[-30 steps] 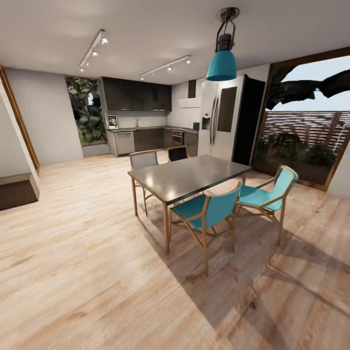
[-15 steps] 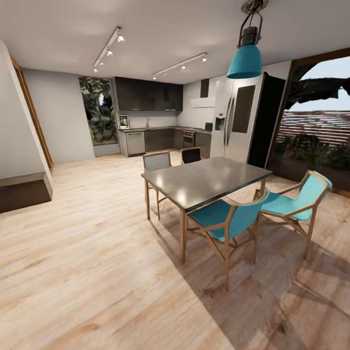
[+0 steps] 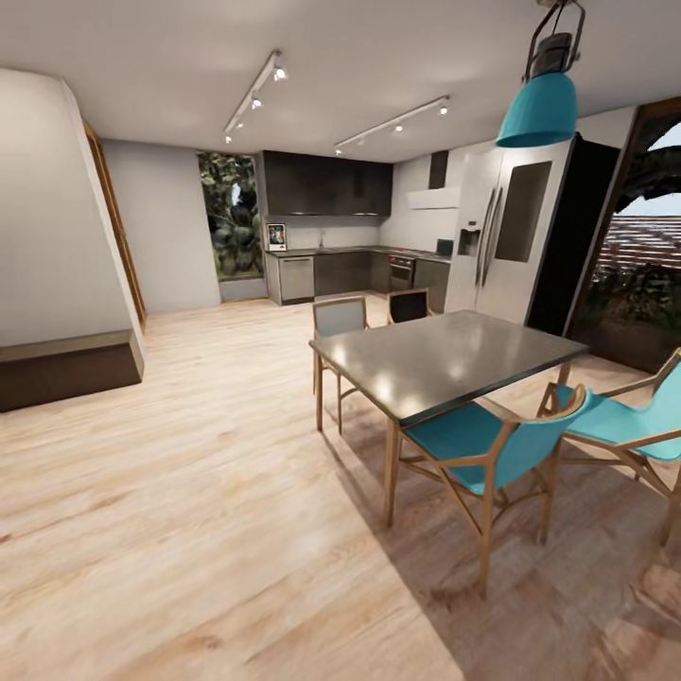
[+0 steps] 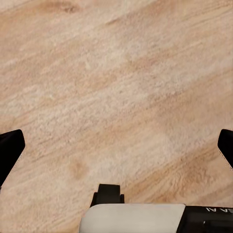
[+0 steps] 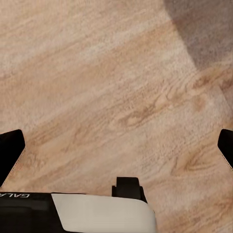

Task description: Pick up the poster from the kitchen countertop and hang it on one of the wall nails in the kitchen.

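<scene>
Left claw [image 4: 116,145] wide apart over floor [image 4: 116,73]; poster [image 3: 276,235] on kitchen countertop [image 3: 326,251].

The far kitchen countertop [image 3: 364,251] carries the poster [image 3: 276,236], standing upright at its left end.

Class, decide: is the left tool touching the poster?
Apart. The head view shows the poster far off on the kitchen countertop; the left wrist view shows the left tool open over bare floor.

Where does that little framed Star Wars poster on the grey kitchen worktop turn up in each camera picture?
Head view: the framed Star Wars poster stands far off on the grey kitchen worktop, by the window.
Left wrist view: not in it.
Right wrist view: not in it.
Shared landmark: pale wooden plank floor.
</scene>
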{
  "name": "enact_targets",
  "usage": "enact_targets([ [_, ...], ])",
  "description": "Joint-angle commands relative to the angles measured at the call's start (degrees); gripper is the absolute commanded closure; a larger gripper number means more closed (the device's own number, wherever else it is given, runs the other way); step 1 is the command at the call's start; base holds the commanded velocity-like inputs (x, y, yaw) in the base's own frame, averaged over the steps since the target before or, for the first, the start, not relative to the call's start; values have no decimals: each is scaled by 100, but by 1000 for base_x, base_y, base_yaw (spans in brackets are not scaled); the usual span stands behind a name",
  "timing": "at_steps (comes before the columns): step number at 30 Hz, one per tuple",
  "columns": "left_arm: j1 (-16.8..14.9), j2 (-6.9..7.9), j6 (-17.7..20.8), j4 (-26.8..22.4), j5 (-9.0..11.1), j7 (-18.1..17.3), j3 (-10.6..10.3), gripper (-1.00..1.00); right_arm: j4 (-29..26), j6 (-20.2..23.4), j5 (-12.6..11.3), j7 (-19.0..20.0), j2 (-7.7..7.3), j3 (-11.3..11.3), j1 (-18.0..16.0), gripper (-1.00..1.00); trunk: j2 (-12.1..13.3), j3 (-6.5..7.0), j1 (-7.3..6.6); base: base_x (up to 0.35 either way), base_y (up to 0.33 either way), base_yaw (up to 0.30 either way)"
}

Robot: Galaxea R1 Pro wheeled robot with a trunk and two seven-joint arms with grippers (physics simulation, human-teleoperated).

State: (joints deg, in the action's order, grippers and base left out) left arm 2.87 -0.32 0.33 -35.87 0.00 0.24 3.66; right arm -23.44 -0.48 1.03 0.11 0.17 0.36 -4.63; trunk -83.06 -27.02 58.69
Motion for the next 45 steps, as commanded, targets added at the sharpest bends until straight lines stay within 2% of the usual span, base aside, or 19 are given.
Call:
enact_targets([
  [1, 3, -3, 3, -11, 0, 2, 12, -100, 2, -5, 11, 2, -2, 4, -3, -100, -2, -5, 3, 317, 2, 41],
  [6, 3, -3, 2, -16, 0, 3, 74, -100, 14, 7, 69, 13, -43, 10, -3, -100, -2, -5, 3, 333, 50, 11],
  [15, 3, 4, -6, -16, 0, -5, 168, -100, 7, -1, 154, 7, -11, 5, -3, -100, -2, -5, 3, 338, 93, 39],
  [28, 3, 5, -6, -16, 0, -6, 187, -100, 14, -338, 160, -18, 17, 0, -3, -100, -2, -5, 3, 339, 136, 258],
  [45, 3, 12, -21, -8, 0, -14, 188, -100, 30, -356, 160, 8, 8, 5, -3, -100, -2, -28, 3, 339, 93, 243],
])
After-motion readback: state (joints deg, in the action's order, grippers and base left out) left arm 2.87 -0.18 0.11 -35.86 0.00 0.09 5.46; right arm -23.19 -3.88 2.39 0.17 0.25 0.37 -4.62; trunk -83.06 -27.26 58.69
